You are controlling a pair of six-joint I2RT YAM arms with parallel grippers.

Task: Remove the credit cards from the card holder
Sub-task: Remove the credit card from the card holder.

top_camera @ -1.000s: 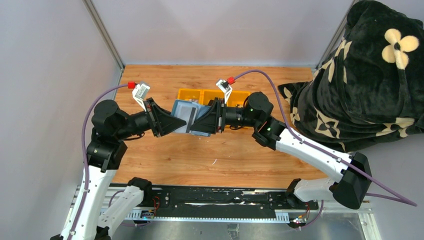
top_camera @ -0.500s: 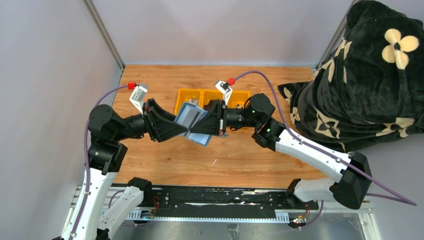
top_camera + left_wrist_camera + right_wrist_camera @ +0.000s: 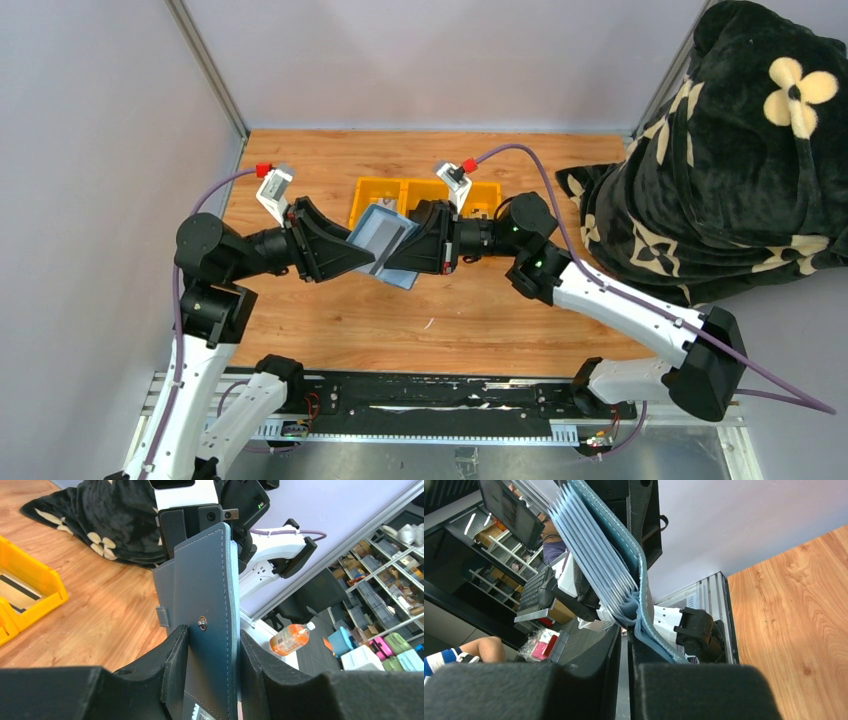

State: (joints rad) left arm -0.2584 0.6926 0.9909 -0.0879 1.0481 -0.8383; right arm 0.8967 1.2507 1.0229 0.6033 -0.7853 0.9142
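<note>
The card holder (image 3: 638, 562), pale blue pockets (image 3: 589, 545) fanned out, is pinched by its lower end between the dark jaws.

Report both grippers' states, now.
Left gripper: jaws closed on the card holder.
Right gripper: jaws closed on the card holder's pale blue inner edge.

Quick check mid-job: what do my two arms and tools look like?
Left arm and right arm: white links, black joints. Left tool and right tool: black wedge-shaped fingers. A purple cable with a red plug runs to each wrist.
</note>
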